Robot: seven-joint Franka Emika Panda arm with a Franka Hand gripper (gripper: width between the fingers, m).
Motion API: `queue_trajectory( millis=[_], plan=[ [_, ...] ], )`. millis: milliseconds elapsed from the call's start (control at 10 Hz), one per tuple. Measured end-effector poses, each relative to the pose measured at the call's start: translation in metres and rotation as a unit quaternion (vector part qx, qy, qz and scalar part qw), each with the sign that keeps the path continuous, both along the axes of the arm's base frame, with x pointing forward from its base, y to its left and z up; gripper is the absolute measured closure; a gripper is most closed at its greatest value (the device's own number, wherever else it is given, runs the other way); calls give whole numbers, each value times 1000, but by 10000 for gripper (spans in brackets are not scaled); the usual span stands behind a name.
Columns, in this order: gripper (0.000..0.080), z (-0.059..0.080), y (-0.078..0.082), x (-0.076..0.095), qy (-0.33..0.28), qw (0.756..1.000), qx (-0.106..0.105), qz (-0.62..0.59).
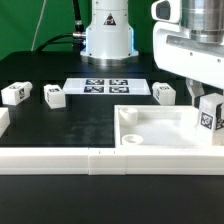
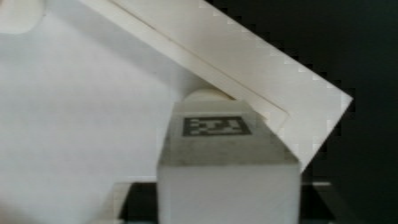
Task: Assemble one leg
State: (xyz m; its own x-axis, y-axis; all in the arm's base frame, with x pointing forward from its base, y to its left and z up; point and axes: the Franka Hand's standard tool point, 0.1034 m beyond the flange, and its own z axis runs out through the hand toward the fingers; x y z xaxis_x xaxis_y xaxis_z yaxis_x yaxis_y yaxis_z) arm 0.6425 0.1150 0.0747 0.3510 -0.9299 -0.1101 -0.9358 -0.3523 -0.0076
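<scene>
My gripper (image 1: 205,98) is shut on a leg (image 1: 210,113), a white cuboid post with a black-and-white tag, and holds it upright over the near right corner of the large white square panel (image 1: 160,127). In the wrist view the leg (image 2: 222,150) fills the space between the jaws of my gripper (image 2: 222,203), its tag facing the camera, and its far end sits at the raised corner rim of the panel (image 2: 267,70). I cannot tell whether the leg touches the panel. Three more legs lie on the table: two on the exterior view's left (image 1: 13,93) (image 1: 54,96) and one behind the panel (image 1: 165,93).
The marker board (image 1: 105,86) lies flat in front of the robot base (image 1: 108,35). A long white rail (image 1: 90,161) runs across the table, with a white block (image 1: 3,123) at its left end.
</scene>
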Motion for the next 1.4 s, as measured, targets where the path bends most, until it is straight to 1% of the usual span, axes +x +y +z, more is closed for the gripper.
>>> queue_trajectory(
  millis=[100, 200, 300, 400, 500, 600, 800, 900, 1000, 1100, 1200, 1400],
  plan=[
    [508, 0, 0, 0, 6, 998, -3, -62],
    [507, 0, 0, -1, 8, 994, -2, -110],
    [507, -1, 0, -1, 12, 986, -6, -168],
    [507, -1, 0, -1, 14, 981, -8, -195],
    [507, -1, -1, -1, 19, 972, -4, -233],
    [507, 0, -2, -1, 23, 966, -1, -259],
    [507, -1, -1, -1, 23, 968, -1, -251],
    [337, -1, -1, -1, 20, 973, 0, -229],
    [217, -1, -1, -1, 19, 975, 0, -223],
    [217, -2, -1, -1, 17, 982, 0, -186],
    [163, -2, 0, -1, 11, 991, 2, -136],
    [154, -1, 3, -2, 3, 1000, 2, -11]
  ],
)
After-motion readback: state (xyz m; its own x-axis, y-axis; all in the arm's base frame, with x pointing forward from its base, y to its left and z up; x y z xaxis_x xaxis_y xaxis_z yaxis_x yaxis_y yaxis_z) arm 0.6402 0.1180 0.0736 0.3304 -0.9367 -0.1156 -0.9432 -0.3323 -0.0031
